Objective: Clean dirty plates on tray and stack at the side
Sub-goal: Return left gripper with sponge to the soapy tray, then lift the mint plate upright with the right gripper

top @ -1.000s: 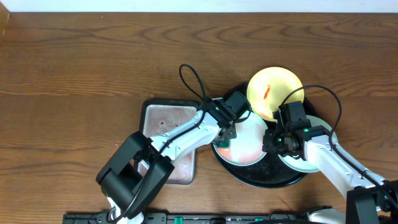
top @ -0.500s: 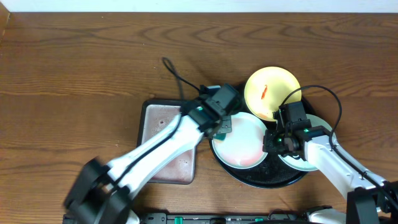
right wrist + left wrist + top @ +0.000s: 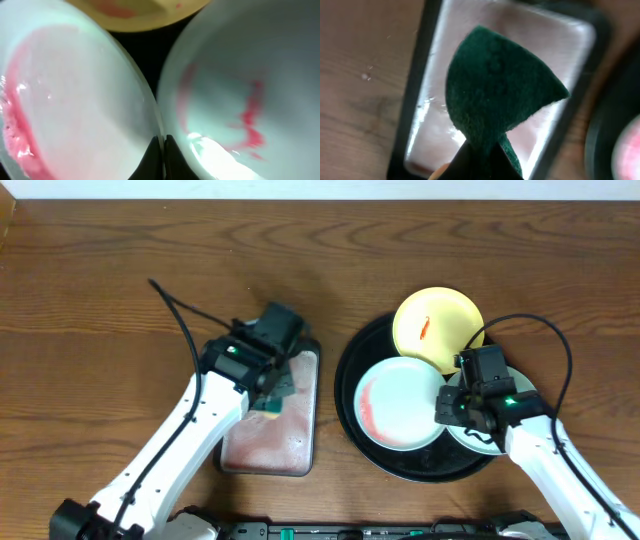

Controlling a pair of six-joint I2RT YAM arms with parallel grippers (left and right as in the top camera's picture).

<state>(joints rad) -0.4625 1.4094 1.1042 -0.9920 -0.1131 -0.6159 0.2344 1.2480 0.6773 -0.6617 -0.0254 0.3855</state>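
The black tray (image 3: 347, 370) holds three plates. The pale yellow plate (image 3: 438, 328) with a red streak rests on its far rim. A mint-white plate (image 3: 400, 402) with a red smear along its left edge lies in the middle. My right gripper (image 3: 446, 412) is shut on this plate's right rim (image 3: 65, 100), fingertips (image 3: 162, 150) pinching the edge. The second mint-white plate (image 3: 478, 442), smeared red (image 3: 240, 75), lies under the right arm. My left gripper (image 3: 272, 398) is shut on a dark green sponge (image 3: 495, 100) and holds it over the grey tray.
The rectangular grey tray (image 3: 300, 442) with pinkish wet film (image 3: 420, 105) sits left of the black tray, close to its rim (image 3: 602, 130). Bare wood tabletop (image 3: 120, 300) lies to the left and back. The left arm's cable (image 3: 180, 315) loops over the table.
My left arm has swung left with the sponge, from the middle plate on the black tray to over the grey tray. The right gripper keeps its grip on the plate rim.
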